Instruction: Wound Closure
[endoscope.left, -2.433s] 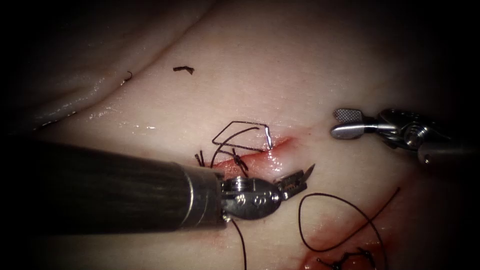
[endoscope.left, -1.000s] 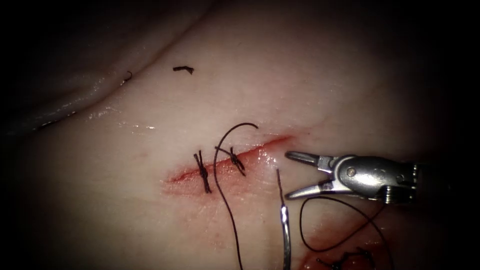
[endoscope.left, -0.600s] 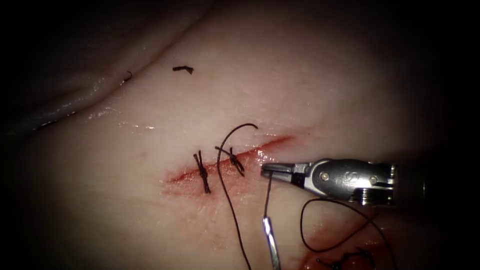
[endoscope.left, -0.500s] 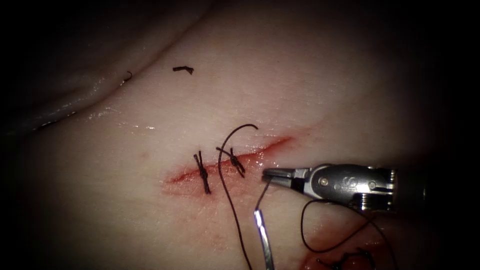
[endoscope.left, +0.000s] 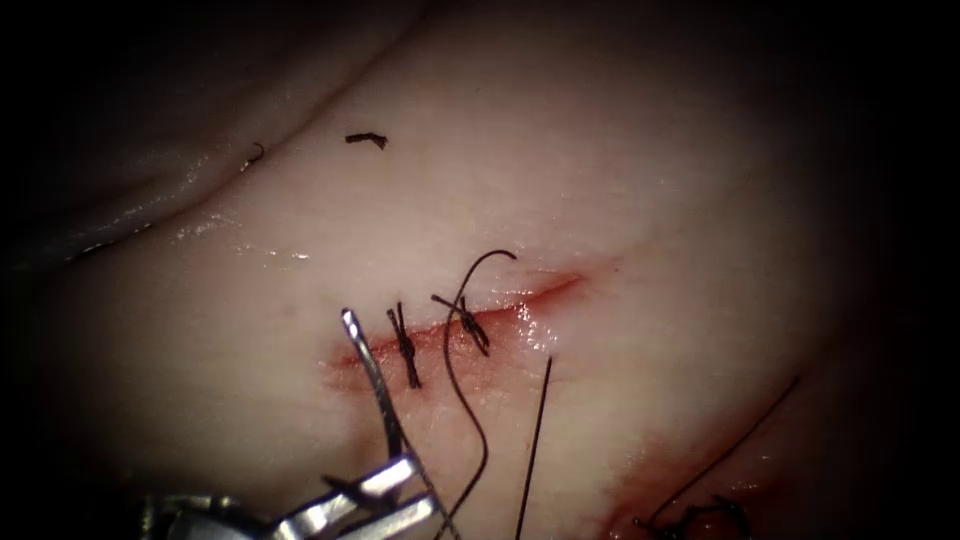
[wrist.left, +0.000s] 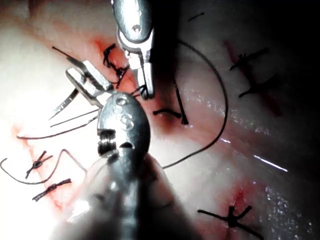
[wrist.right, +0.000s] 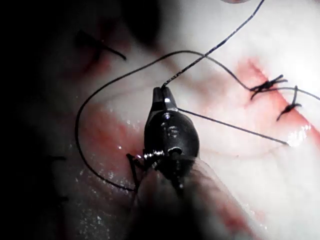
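The right tool (wrist.right: 161, 96), closed on the thread (endoscope.left: 535, 440), has withdrawn from the cut (endoscope.left: 520, 300), and the left tool (endoscope.left: 398, 490) now grips the needle (endoscope.left: 372, 375) near its point, so it is out of the tissue (endoscope.left: 620, 180).

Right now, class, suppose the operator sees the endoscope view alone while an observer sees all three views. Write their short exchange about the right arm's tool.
Operator: My left pincer holds the needle near one end of its curve. The needle is clear of the tissue, over the left end of the cut. What does the right tool hold?
Observer: In the right wrist view, the right pincer is shut on the thread.
Operator: Where is it relative to my left tool?
Observer: The left wrist view shows it close beside the left pincer, tips apart.
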